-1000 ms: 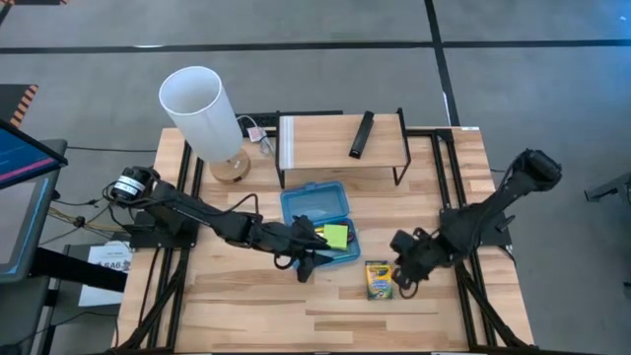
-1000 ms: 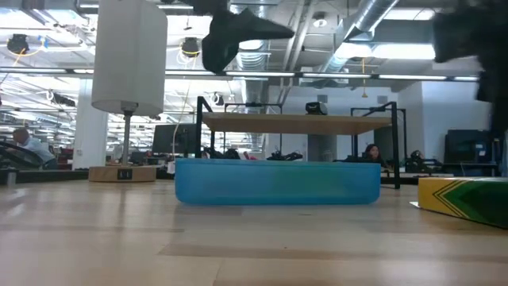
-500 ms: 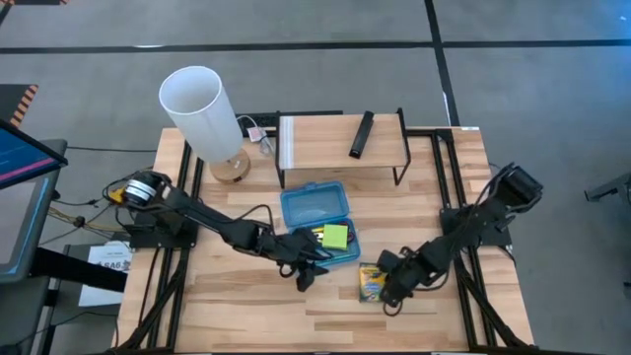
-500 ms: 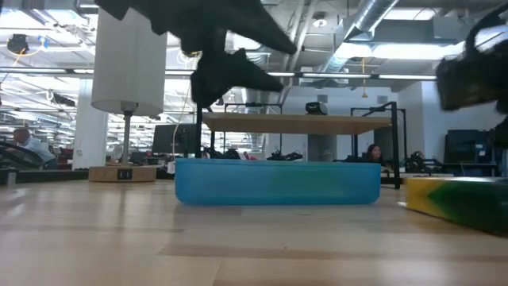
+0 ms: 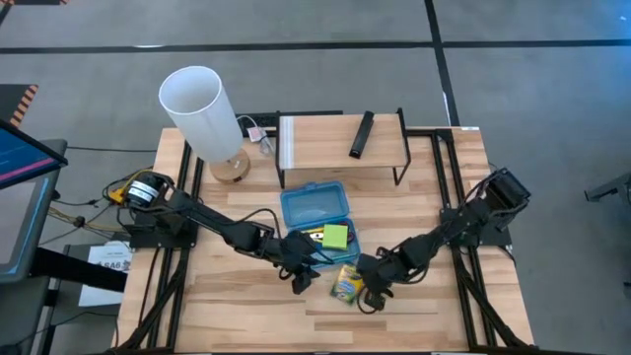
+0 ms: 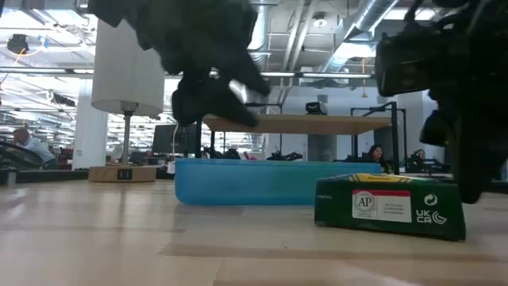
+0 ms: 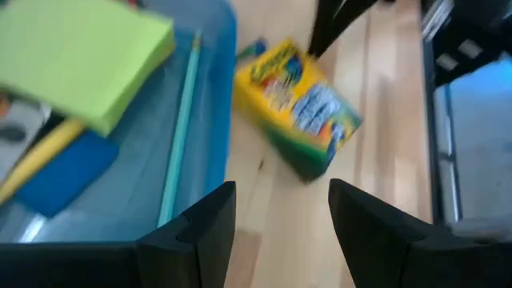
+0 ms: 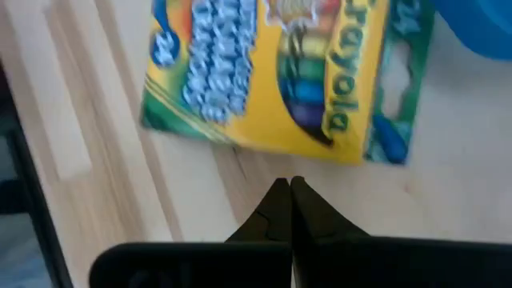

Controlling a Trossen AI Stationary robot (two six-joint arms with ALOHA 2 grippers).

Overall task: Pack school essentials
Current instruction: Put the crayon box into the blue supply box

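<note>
The yellow-green crayon box (image 5: 346, 283) lies flat on the table, just near of the open blue case (image 5: 317, 222). The case's tray holds a green sticky-note pad (image 7: 80, 56), a pale green pen (image 7: 180, 136), a yellow pencil (image 7: 40, 160) and a blue eraser (image 7: 64, 172). My right gripper (image 8: 286, 188) is shut, right of the crayon box, tips at its side. My left gripper (image 7: 280, 216) hangs open over the table by the case's near left corner, left of the crayon box, touching nothing. My right gripper has its shut fingertips (image 8: 280, 192) at one long side of the crayon box (image 8: 272, 152). It comes from the table's right, slanting down. The box lies flat on the table, one end (image 6: 389, 208) turned toward the near edge.
A tall white cylinder on a wooden foot (image 5: 202, 104) stands at the far left. A wooden shelf on a black frame (image 5: 340, 143) at the far edge carries a slim black bar (image 5: 362, 134). Bare tabletop (image 5: 246, 316) runs along the near edge.
My right gripper has gone down and toward the table's left, staying shut. The crayon box has slid left along the table ahead of it and turned about, ending close to the blue case. My left gripper has sunk and tipped downward by the case's near edge.
</note>
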